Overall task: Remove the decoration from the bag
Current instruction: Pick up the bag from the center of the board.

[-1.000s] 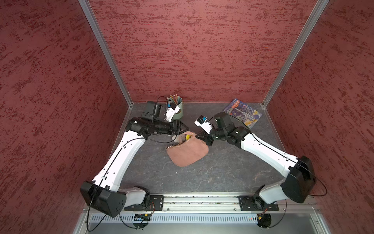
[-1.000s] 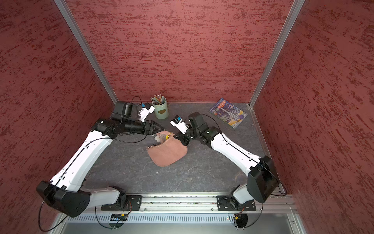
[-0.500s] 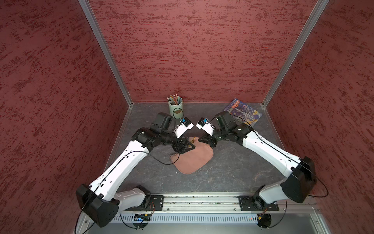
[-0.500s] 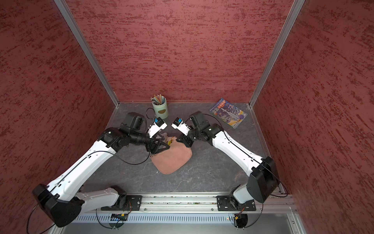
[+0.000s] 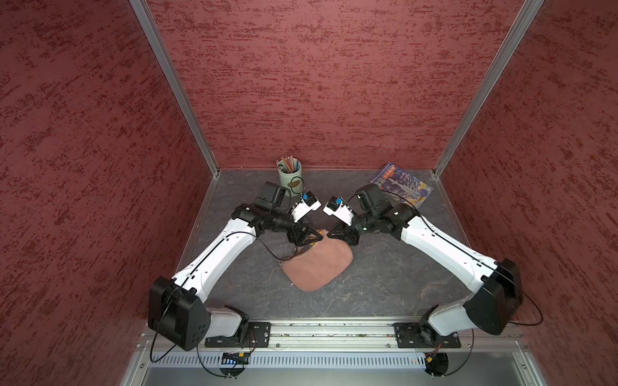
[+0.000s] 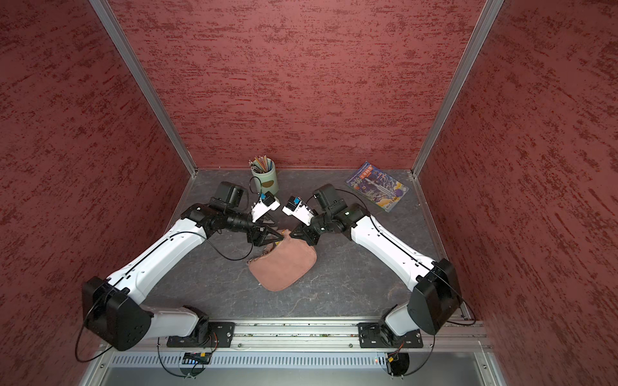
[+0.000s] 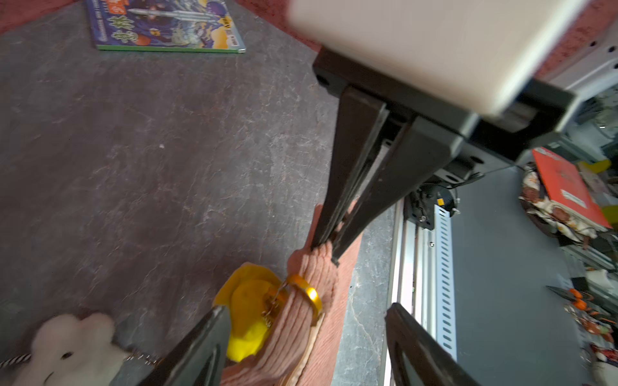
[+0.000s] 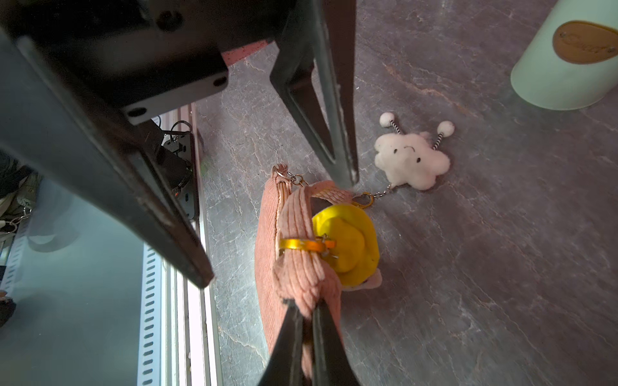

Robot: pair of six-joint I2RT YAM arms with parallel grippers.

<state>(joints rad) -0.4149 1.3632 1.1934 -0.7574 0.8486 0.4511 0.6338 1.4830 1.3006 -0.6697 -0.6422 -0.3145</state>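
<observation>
The pink bag (image 5: pixel 317 267) (image 6: pixel 284 264) hangs above the grey floor. My right gripper (image 8: pixel 307 309) (image 5: pixel 331 234) is shut on its bunched strap end (image 7: pixel 317 267). My left gripper (image 7: pixel 306 314) (image 5: pixel 314 238) faces it, open, with one finger on each side of the strap near the gold ring (image 8: pixel 301 244) and touching neither side. The decoration (image 8: pixel 411 163) (image 7: pixel 67 351), a white cloud plush, hangs beside the bag, its chain clipped at the strap (image 8: pixel 364 200). A yellow charm (image 8: pixel 347 247) hangs at the ring. The grippers hide the decoration in both top views.
A pale green pencil cup (image 5: pixel 290 175) (image 8: pixel 568 67) stands at the back, close behind the left wrist. A magazine (image 5: pixel 401 187) (image 7: pixel 160 26) lies at the back right. The metal rail (image 5: pixel 327 334) runs along the front edge, and red walls close in three sides.
My left arm has swung in from the back left, and its open gripper now meets the right gripper at the bag's top. The bag has shifted slightly right. The right gripper has stayed shut.
</observation>
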